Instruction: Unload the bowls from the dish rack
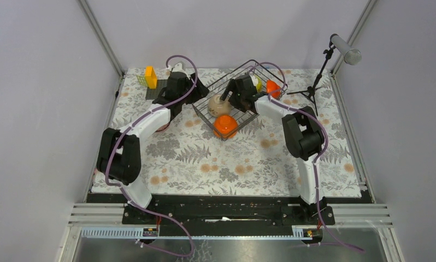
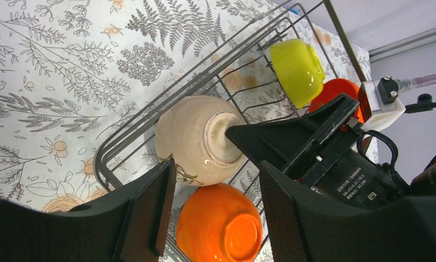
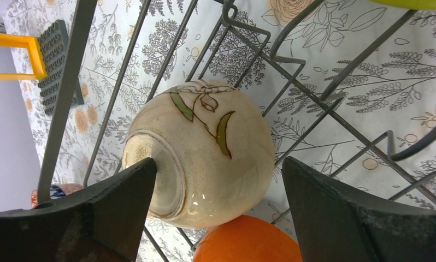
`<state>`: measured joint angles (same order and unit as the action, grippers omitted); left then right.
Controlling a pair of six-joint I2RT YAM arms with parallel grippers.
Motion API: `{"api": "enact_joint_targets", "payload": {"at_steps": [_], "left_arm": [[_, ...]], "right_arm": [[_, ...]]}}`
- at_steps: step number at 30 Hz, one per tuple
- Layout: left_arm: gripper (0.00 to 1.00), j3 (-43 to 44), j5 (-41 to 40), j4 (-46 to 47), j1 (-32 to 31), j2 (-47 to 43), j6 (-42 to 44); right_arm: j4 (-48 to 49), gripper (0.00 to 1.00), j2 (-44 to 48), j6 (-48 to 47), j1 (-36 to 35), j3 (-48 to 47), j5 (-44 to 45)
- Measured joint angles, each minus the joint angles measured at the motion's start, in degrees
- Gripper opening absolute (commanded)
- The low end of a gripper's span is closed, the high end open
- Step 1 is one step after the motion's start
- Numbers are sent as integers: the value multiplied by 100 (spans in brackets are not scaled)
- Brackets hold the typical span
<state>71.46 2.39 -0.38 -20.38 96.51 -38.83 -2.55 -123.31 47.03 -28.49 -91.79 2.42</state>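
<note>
The dish rack stands at the back middle, tilted on the table. Four bowls show at it: a beige bowl, an orange bowl at its near corner, a yellow-green bowl and a second orange bowl. My right gripper is open astride the beige bowl; one finger is at its foot ring, the other stands apart. My left gripper is open and empty just outside the rack's left side, looking at the beige bowl and the orange bowl.
A yellow block stands on a flat dark plate at the back left. A microphone stand is at the back right. A reddish thing peeks from under my left arm. Rack wires surround my right gripper.
</note>
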Motion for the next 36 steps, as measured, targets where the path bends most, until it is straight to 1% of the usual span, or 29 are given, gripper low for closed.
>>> {"api": "enact_joint_targets", "payload": {"at_steps": [2,5,6,15,26,34,36], "left_arm": [[62,52,2,-28,11,87,15],[62,52,2,-55,17,140,31],[62,52,4,-55,20,153,33],[63,295,94,-214,22,481,79],[63,308,208,-282,20,503,90],[63,306,216,-262,20,503,111],[63,306,216,-260,20,501,114]], "right_arm": [[15,92,-59,39,0,-31,0],[31,99,-120,116,0,-105,20],[33,99,-136,166,0,-107,26],[109,100,-203,568,0,-107,59],[555,100,-310,837,0,-9,55],[1248,100,-334,984,9,334,-15],[1377,97,-328,988,9,404,-11]]}}
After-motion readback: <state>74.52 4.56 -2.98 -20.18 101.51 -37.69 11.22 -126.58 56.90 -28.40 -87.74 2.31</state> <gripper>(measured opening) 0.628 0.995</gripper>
